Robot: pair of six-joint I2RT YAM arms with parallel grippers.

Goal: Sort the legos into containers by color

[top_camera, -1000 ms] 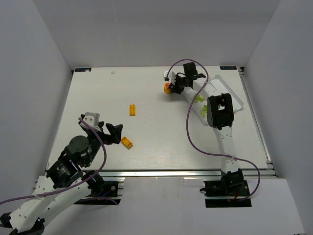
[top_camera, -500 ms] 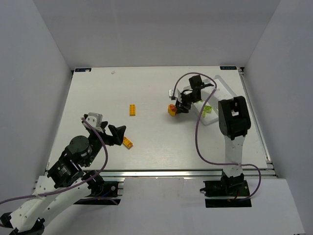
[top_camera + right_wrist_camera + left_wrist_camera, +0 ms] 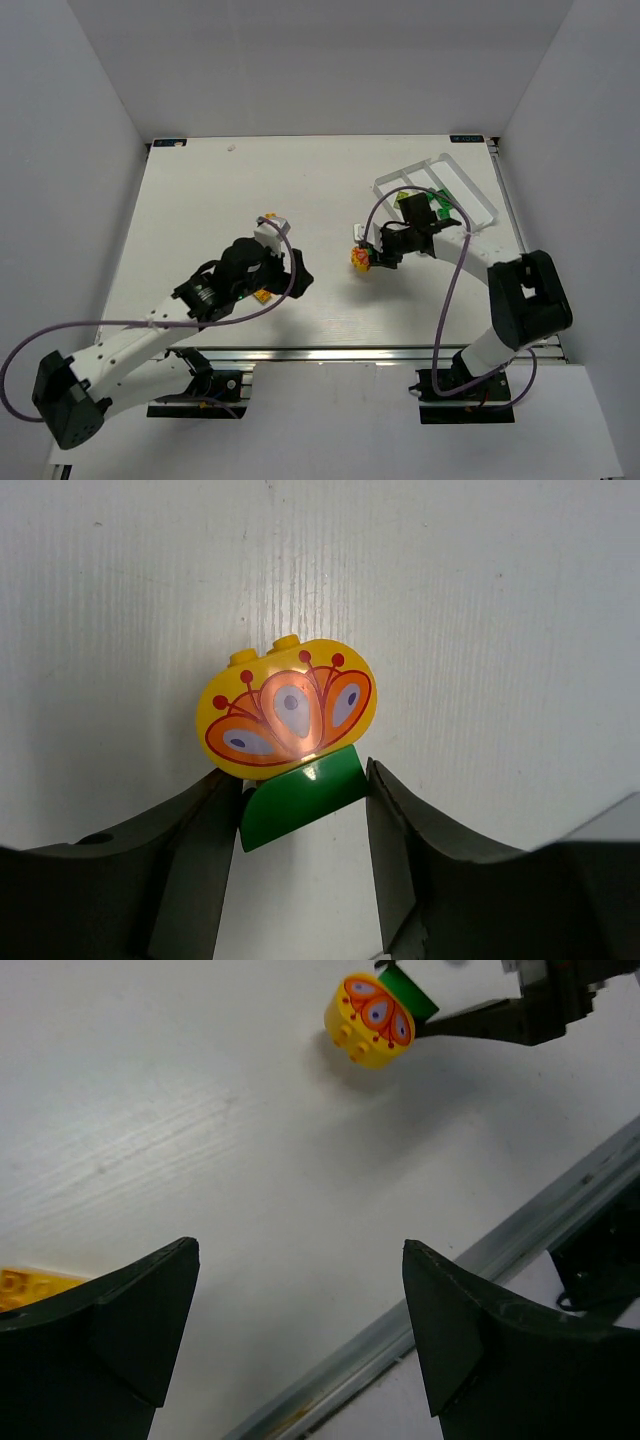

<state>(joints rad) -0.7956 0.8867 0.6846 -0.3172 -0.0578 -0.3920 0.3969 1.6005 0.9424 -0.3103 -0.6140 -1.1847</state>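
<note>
Right wrist view: the right end effector (image 3: 300, 785) is pinching the green base brick (image 3: 300, 800) of a stacked piece. One finger stands on each side of the base. The round yellow brick (image 3: 288, 712) with the orange flower print sits on that base and projects beyond the fingertips.

Location, referenced to the container tray (image 3: 478, 200): the held stack lies off the tray's left side and toward the arm bases. It is clear of the tray wall, with bare counter (image 3: 200, 200) between them. Whether the stack rests on the counter or hangs just above it cannot be told.

Governing relation: from the right end effector, the tray lies to the robot's right and farther from the arm bases. The delivery path therefore runs diagonally away from the bases. The right arm is the nearer arm to the tray by a wide margin. Green and lime bricks already lie inside the tray. Which compartment each occupies cannot be told.

The left end effector (image 3: 300, 1250) is spread wide, with nothing between its fingers. It is well apart from the tray, on the far side of the held stack. An orange brick (image 3: 22, 1288) lies just beside its left finger.

Judgement: the stack mixes two colours, so compartment selection requires care.
</note>
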